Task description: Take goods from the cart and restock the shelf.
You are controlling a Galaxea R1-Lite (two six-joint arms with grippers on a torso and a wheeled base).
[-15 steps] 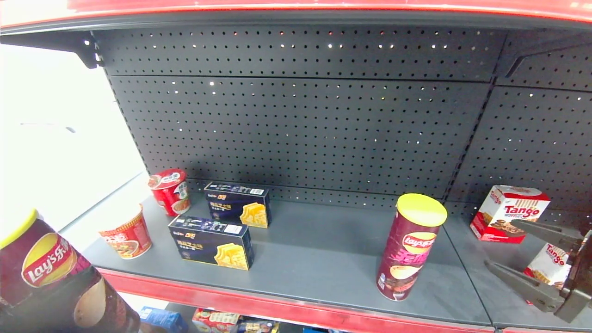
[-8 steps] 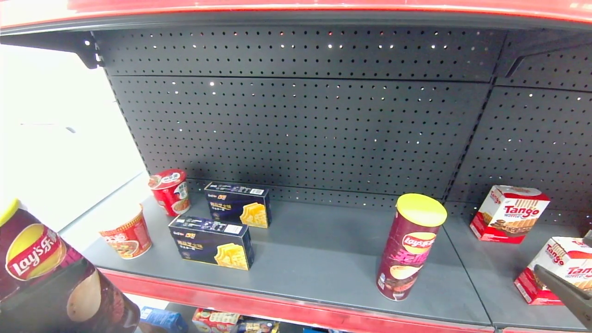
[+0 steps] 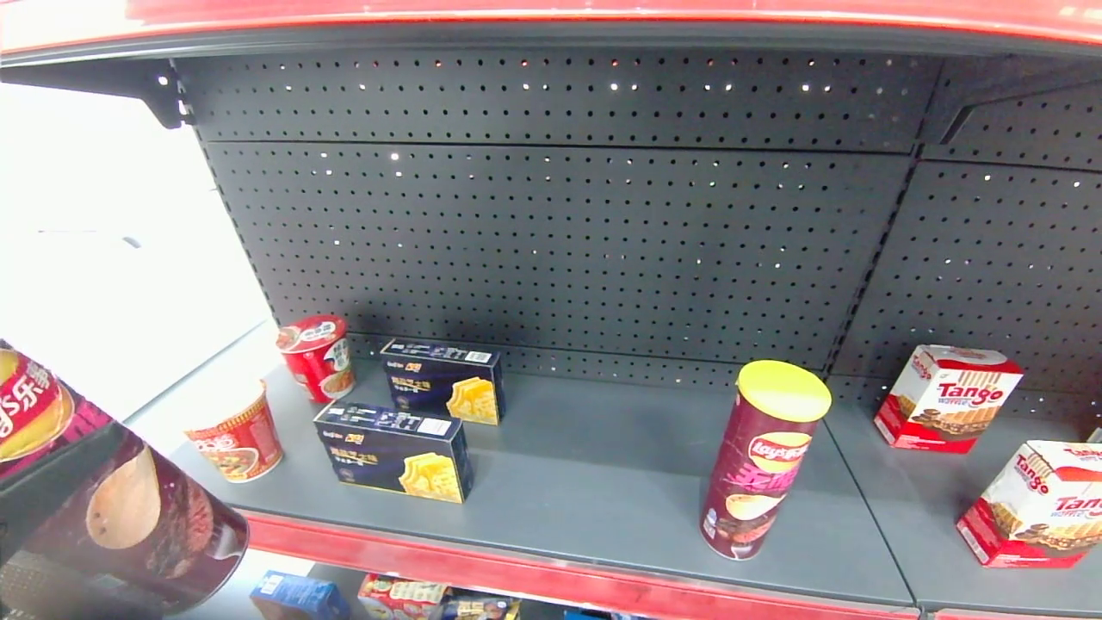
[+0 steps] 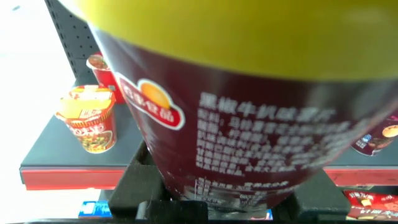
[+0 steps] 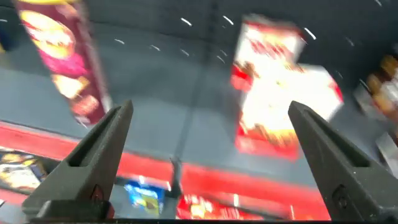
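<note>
left pincer (image 4: 231,186) grips chip can (image 4: 249,93), right pincer (image 5: 208,149) agape in wrist view.

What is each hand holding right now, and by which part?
Left hand grips the maroon chip can around its side wall, roughly mid-body. Right hand is open and holds nothing.

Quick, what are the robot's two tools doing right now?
Left tool: closed on a chips can.
Right tool: open, holding nothing.
</note>
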